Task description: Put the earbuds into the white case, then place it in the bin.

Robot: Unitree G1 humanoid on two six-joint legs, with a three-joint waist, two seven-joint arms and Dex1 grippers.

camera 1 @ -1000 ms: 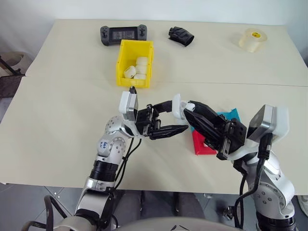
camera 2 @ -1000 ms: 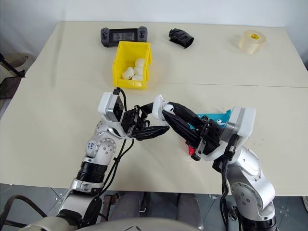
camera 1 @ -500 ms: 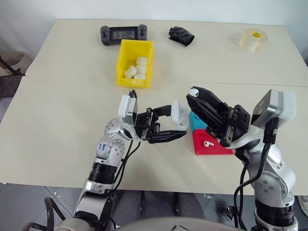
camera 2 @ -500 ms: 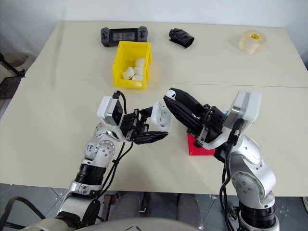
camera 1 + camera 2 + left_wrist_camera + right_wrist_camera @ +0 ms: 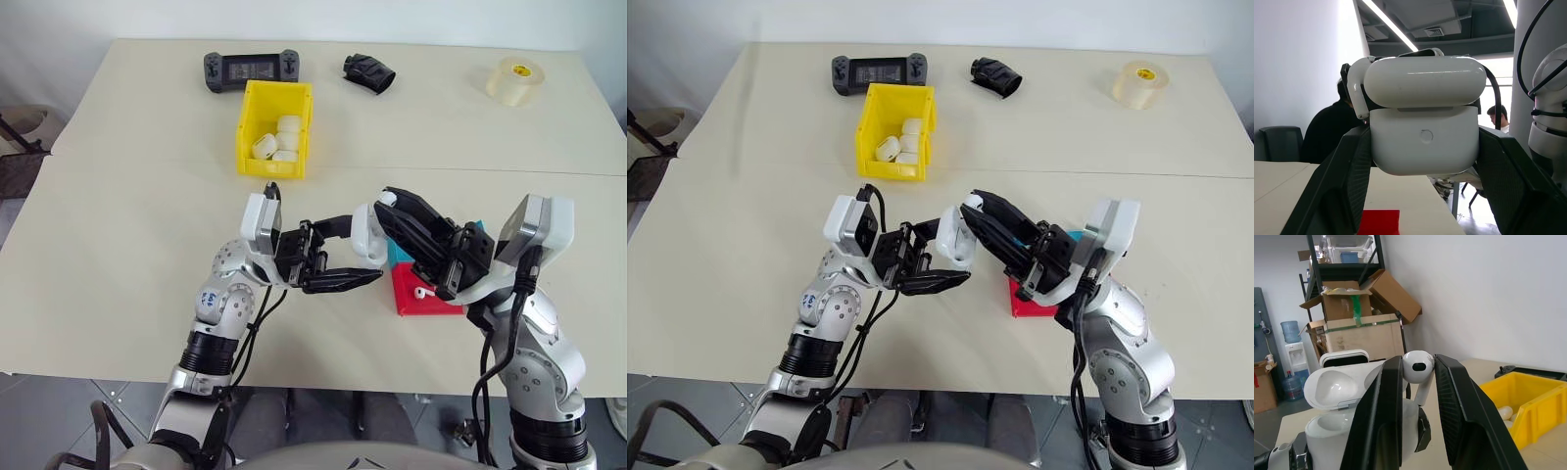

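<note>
The loading step is under way and nothing of this round is finished yet. The bin [image 5: 275,128] is sitting at the far left-centre of the tabletop [image 5: 118,225], well apart from both arms and already holding several white cases [image 5: 278,138]; the case in hand has not gone there.

The left gripper [image 5: 353,253] is holding the white case [image 5: 1424,128] above the tabletop, its fingers [image 5: 1339,181] pressing on the case's two sides as far closed as the body allows. The lid is standing open.

Just to its right, the right gripper [image 5: 390,208] is pinching one of the earbuds [image 5: 1417,368] between its fingers [image 5: 1386,396], which are nearly closed on the bud's head, stem pointing down toward the open case. The bud is not yet seated.

Further right, another earbud [image 5: 423,291] is lying in the red tray [image 5: 423,301] beside the blue tray [image 5: 468,233].

By my reading, what is left is seating this bud, probably fetching the other, closing the lid and carrying the case to the bin.
</note>
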